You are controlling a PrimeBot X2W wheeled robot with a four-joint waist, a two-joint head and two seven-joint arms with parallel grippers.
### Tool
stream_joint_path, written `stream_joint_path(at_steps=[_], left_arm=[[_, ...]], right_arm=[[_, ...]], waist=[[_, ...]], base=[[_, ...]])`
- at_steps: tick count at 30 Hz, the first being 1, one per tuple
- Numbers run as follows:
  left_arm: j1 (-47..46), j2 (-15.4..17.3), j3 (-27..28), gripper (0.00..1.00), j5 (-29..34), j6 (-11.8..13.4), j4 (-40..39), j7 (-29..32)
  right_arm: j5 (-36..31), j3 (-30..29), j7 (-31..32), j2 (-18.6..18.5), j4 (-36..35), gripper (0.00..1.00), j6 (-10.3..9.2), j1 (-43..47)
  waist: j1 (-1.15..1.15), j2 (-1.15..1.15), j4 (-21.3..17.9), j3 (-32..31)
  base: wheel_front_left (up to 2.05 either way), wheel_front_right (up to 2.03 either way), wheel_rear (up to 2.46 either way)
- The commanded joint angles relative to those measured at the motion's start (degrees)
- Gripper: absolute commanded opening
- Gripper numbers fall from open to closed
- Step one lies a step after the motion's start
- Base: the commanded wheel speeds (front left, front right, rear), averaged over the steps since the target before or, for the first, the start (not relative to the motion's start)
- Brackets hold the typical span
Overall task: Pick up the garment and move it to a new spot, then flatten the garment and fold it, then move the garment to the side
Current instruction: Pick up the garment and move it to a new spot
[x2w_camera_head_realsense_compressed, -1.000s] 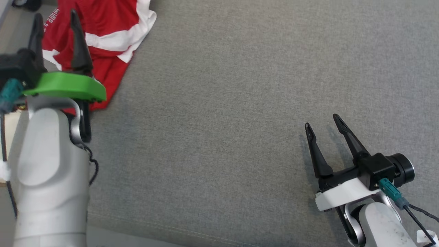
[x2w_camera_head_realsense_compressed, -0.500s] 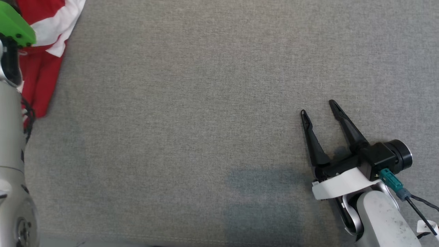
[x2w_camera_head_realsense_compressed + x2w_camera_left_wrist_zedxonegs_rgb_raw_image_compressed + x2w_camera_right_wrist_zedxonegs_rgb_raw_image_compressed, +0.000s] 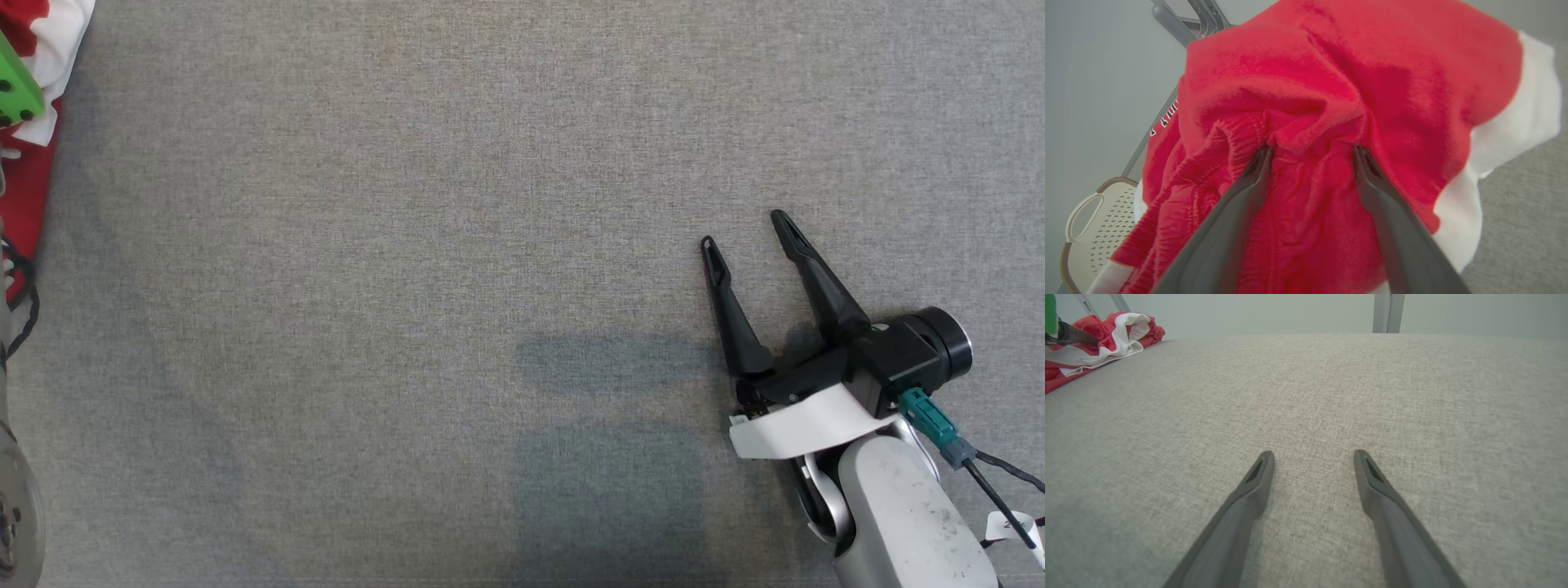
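The garment (image 3: 24,188), red with white bands, lies crumpled at the far left edge of the grey fabric surface (image 3: 408,286). In the left wrist view the garment (image 3: 1331,81) is seen close up. My left gripper (image 3: 1312,150) is open, its two fingertips pressed into the red folds with a ridge of cloth between them. Its green wrist mount (image 3: 12,90) pokes in at the head view's left edge. My right gripper (image 3: 743,229) hovers open low over bare surface at the right, far from the garment (image 3: 1106,335), with nothing between its fingers (image 3: 1313,454).
A beige perforated basket (image 3: 1090,228) and grey metal frame legs (image 3: 1196,16) lie beyond the garment, off the surface's edge. A grey upright post (image 3: 1388,312) stands behind the far edge. A wide stretch of grey surface separates the garment from my right gripper.
The head camera has swung right, so the garment and left arm slid toward the picture's left edge. The right gripper sits slightly higher in the view, still open.
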Motion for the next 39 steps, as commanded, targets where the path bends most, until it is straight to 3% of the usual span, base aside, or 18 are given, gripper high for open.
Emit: stream_joint_path(at_steps=[1, 2, 3, 4, 16, 20, 31, 39], left_arm=[[0.52, 0.28, -0.13, 1.0, -0.07, -0.5, 0.45, 0.52], [0.84, 0.2, -0.19, 1.0, -0.25, -0.86, 0.59, 0.45], [1.14, 0.0, -0.28, 0.81, -0.38, -1.21, 0.62, -0.26], [1.35, -0.05, -0.09, 0.0, -0.69, -1.02, 0.38, -1.68], [4.0, 0.16, -1.12, 0.0, -0.79, -3.2, -1.52, -17.74], [3.91, -1.28, -1.63, 0.0, -1.41, -5.25, -3.59, -21.36], [4.99, -6.41, -4.51, 0.0, -2.25, -8.14, -10.85, -22.95], [5.61, -11.99, -10.21, 0.0, -5.89, -8.92, -16.44, -19.13]], right_arm=[[0.6, -0.64, 0.76, -0.67, 3.05, 1.0, -0.21, 0.72], [0.71, -0.5, 0.76, -0.57, 3.13, 1.0, -0.21, 0.59], [0.77, -0.37, 0.76, -0.46, 3.17, 1.0, -0.21, 0.41], [0.81, -0.29, 0.75, -0.37, 3.19, 1.0, -0.21, 0.26], [1.69, 0.55, 0.45, 0.88, 3.72, 1.0, -0.16, 0.77], [2.09, 0.74, 0.44, 1.34, 4.33, 1.0, -0.16, 1.96], [3.37, 0.62, 0.4, 2.57, 5.63, 1.0, -0.16, 7.54], [4.66, 0.36, 0.4, 2.99, 5.63, 1.0, -0.15, 12.03]], waist=[[0.0, 0.0, -0.03, -0.11], [0.0, 0.0, -0.03, -0.21], [0.0, 0.0, -0.01, -0.39], [0.0, 0.0, 0.03, -0.65], [0.0, 0.0, 0.04, -8.47], [0.0, 0.0, 0.33, -12.63], [0.0, 0.0, -1.16, -25.09], [0.0, 0.0, -6.61, -31.3]], base=[[0.0, 0.0, 0.0], [0.0, 0.0, 0.0], [0.0, 0.0, 0.0], [0.0, 0.0, 0.0], [0.0, 0.0, 0.0], [0.0, 0.0, 0.0], [0.0, 0.0, 0.0], [0.0, 0.0, 0.0]])
